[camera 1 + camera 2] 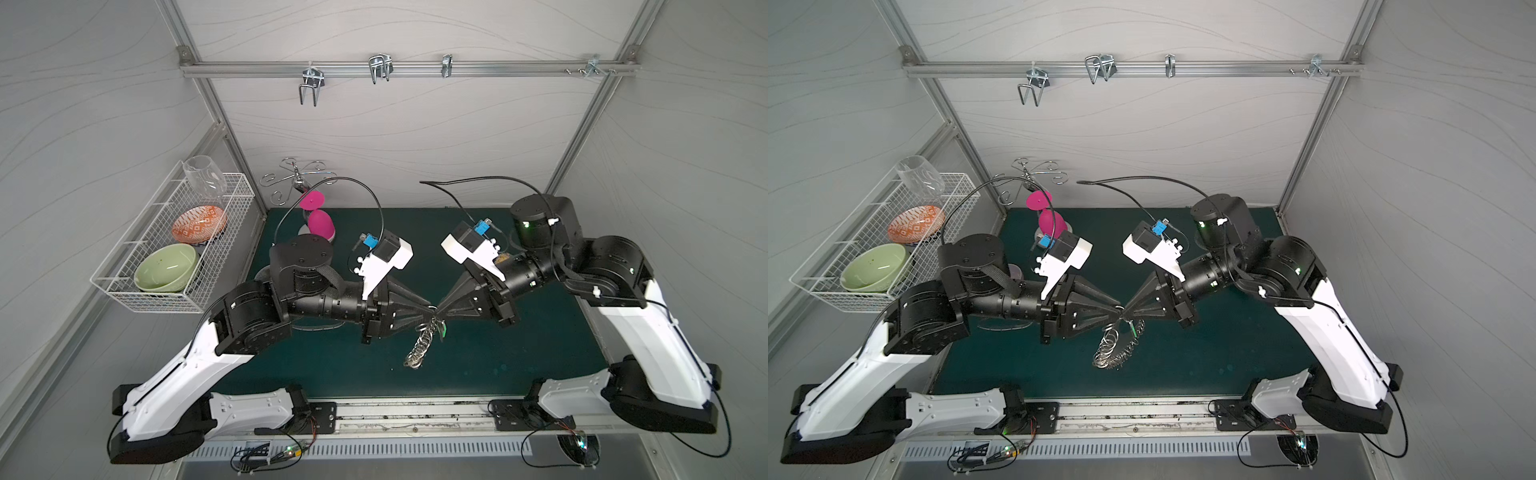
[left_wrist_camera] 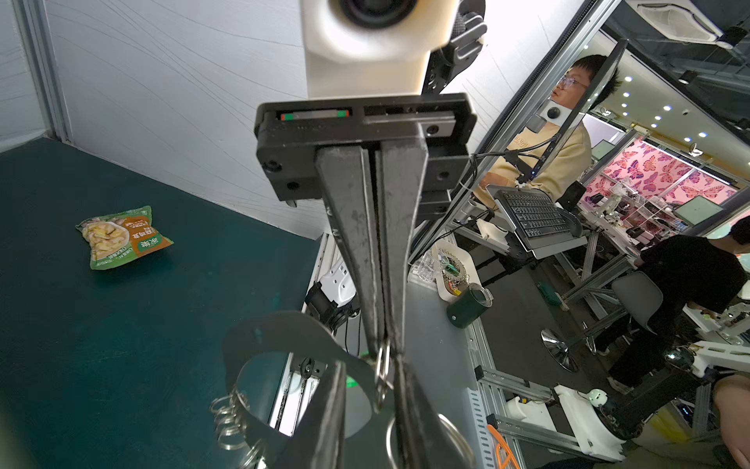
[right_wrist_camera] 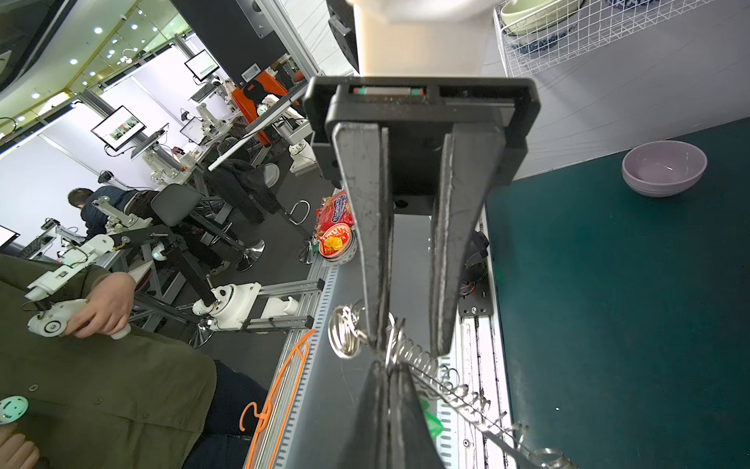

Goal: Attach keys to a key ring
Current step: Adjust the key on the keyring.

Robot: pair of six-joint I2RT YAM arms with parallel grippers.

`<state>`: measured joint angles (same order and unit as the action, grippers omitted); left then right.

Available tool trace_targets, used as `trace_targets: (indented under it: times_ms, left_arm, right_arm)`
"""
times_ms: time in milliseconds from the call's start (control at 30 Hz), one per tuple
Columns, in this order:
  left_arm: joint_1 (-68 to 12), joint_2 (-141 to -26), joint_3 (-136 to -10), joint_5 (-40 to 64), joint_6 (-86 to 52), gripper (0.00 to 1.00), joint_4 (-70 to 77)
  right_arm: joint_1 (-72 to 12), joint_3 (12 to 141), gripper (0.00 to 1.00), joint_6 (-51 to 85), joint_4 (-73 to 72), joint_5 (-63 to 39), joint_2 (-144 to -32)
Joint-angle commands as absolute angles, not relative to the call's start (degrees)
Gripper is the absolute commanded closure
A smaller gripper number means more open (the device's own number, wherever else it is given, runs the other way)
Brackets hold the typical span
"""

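**A:** How far along are you?

**B:** Mid-step, I judge. The key ring (image 2: pixel 284 333) hangs in the air between my two arms, above the worktop (image 1: pixel 519 353), long side pointing down. My left gripper (image 2: pixel 383 343) is pinched fully shut on one of the wire rings at its upper end, and the plate hangs from that pinch. My right gripper (image 3: pixel 409 348) meets it nose to nose and is part open. A plain gap shows between its fingers, which stand either side of the plate's upper rim. I cannot tell whether they press on the rings there.

**A:** And the key?

**B:** The green key (image 3: pixel 431 422) dangles just under my right gripper's tips, beside the rim. Its little loop is too small for me to see whether it is threaded onto a wire ring, so I don't count the attaching as done. By my reckoning, what is left is to work the loop fully on and let go.

**A:** Any containers about?

**B:** A white wire basket (image 1: pixel 145 299) on the wall to my left holds a pale green bowl (image 1: pixel 166 268), an orange patterned bowl (image 1: pixel 199 224) and a clear glass (image 1: pixel 203 176) at its far end. A lilac bowl (image 3: pixel 663 168) sits on the worktop, with nothing in it that I can see.
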<state>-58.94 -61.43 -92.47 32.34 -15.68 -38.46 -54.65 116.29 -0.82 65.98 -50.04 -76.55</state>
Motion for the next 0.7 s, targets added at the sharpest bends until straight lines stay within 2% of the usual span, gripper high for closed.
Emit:
trace_targets:
  times_ms: [0, 333, 667]
  left_arm:
    - [-58.8, -61.4, -94.1, 34.1, -15.9, 0.77, -34.8]
    - [-58.8, -62.3, -94.0, 36.0, -16.6, 1.00, -33.5]
    - [-58.8, -60.3, -91.1, 34.5, -16.4, 1.00, -28.0]
  right_arm:
    - [-55.1, 116.1, 1.00, -0.4, 63.8, -51.6, -76.2]
    - [-55.2, 115.8, 1.00, -0.4, 63.9, -51.4, -76.4]
    - [-55.2, 115.5, 1.00, 0.2, 63.1, -48.8, -75.8]
